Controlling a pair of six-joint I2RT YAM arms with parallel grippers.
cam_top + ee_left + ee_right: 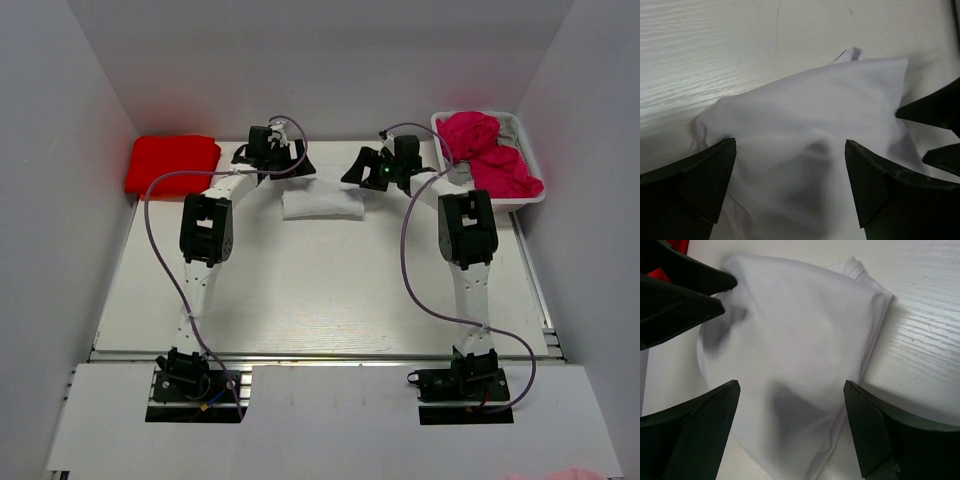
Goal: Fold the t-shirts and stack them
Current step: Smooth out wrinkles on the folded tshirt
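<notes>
A folded white t-shirt [322,204] lies at the far middle of the table. My left gripper [288,163] is open just above its left end; in the left wrist view the white cloth [810,135] lies between and beyond the spread fingers. My right gripper [362,168] is open above its right end; the white cloth [795,340] fills the right wrist view. A folded bright red t-shirt [171,163] lies at the far left. Crumpled magenta-pink t-shirts [490,155] fill the basket.
A white wire basket [532,165] stands at the far right against the wall. White walls enclose the table on three sides. In the right wrist view the other gripper's black fingers [680,295] show at upper left.
</notes>
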